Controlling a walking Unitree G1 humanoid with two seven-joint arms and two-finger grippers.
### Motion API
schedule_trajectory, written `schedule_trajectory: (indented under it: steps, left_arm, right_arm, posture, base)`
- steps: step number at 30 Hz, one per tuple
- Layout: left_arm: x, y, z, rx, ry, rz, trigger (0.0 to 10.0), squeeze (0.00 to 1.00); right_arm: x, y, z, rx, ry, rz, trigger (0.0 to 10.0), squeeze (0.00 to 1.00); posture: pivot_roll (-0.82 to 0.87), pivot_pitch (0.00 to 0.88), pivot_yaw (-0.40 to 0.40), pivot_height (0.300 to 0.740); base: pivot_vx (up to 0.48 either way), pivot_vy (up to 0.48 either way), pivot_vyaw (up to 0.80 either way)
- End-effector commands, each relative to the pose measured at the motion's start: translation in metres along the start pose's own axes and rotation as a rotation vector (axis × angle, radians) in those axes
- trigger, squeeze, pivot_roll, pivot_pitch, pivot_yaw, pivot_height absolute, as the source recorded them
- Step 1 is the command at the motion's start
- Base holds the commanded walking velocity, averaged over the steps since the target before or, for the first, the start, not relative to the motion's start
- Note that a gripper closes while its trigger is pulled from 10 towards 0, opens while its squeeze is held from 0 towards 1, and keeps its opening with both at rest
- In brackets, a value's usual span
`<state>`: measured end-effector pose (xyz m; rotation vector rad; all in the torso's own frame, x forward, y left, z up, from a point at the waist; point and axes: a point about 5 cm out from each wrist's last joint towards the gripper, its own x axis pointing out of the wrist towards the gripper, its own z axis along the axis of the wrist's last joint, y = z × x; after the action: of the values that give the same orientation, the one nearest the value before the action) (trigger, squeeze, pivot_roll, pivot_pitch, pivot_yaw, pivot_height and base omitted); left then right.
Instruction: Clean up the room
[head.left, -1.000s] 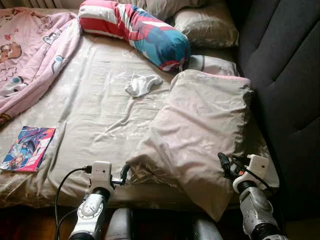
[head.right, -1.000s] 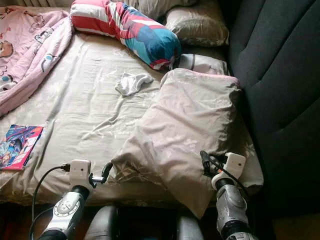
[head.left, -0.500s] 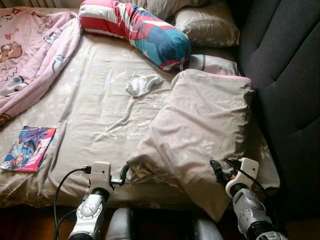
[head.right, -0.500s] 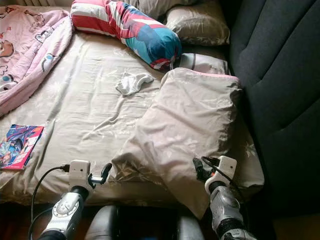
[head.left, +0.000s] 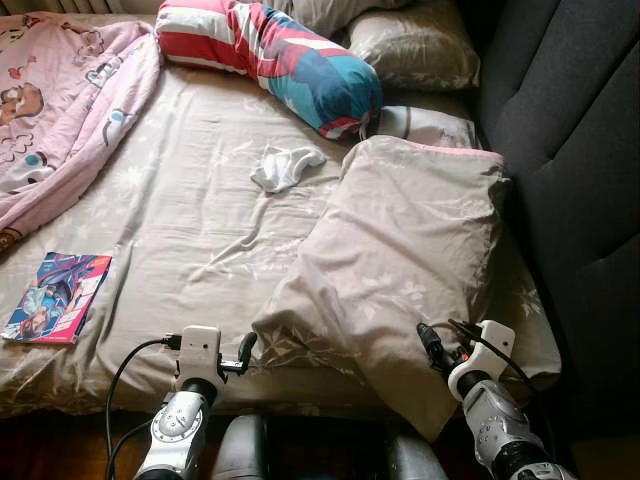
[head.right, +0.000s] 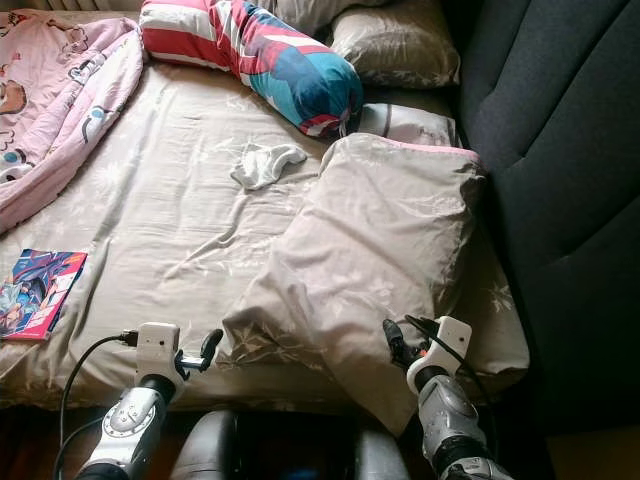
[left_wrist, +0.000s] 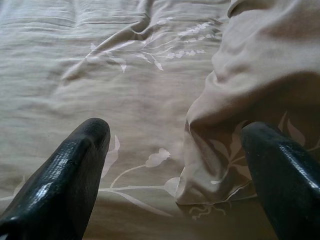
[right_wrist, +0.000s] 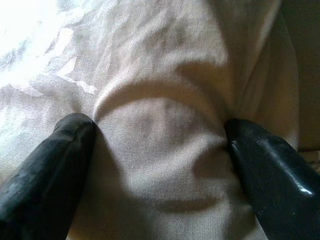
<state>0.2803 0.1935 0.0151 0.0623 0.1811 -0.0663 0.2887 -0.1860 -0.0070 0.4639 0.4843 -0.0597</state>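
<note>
On the bed (head.left: 180, 200) the beige pillow (head.left: 400, 260) lies slanted against the dark headboard (head.left: 570, 150), its lower corner hanging over the edge. The right gripper (head.left: 432, 345) has slid inward over the last second, and its spread fingers (right_wrist: 50, 170) now press into the pillowcase – a grasp seems near. The left gripper (head.left: 247, 350) (also spread, empty) waits beside the pillow's other corner.

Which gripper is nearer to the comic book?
Left. The left gripper sits at the bed's front edge, right of the comic book; the right gripper presses the near pillow.
</note>
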Motion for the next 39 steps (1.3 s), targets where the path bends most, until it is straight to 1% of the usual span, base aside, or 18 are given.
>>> schedule_trajectory:
  steps: [1,2,9,26,39]
  left_arm:
    - [-0.0047,0.0023,-0.0068,0.009,0.033,-0.005,10.0,0.0]
    - [-0.0045,0.0022,-0.0067,0.009,0.033,-0.005,10.0,0.0]
    - [-0.0047,0.001,-0.0074,0.008,0.036,-0.008,10.0,0.0]
    - [-0.0059,0.0007,-0.0094,0.009,0.045,-0.006,10.0,0.0]
    - [-0.0065,0.0018,-0.0115,0.017,0.063,-0.004,10.0,0.0]
  right_arm:
    - [-0.0092,-0.0069,-0.0321,0.03,0.128,-0.033,1.4,0.0]
    - [-0.0093,-0.0073,-0.0324,0.03,0.13,-0.034,0.0,0.0]
    - [-0.0104,-0.0111,-0.0321,0.024,0.131,-0.052,0.0,0.0]
    - [-0.0113,-0.0105,-0.0353,0.008,0.137,-0.053,0.0,0.0]
    - [-0.0116,-0.0128,-0.0334,-0.009,0.118,-0.079,0.0,0.0]
  posture:
    - [0.07,0.232,-0.005,0.646]
    - [0.07,0.232,-0.005,0.646]
    - [0.07,0.23,-0.006,0.646]
    - [0.07,0.233,-0.009,0.646]
    - [0.07,0.231,-0.004,0.646]
  base:
    - [0.0,0.0,0.0]
    - [0.0,0.0,0.0]
    - [0.0,0.0,0.0]
    - [0.0,0.0,0.0]
    - [0.0,0.0,0.0]
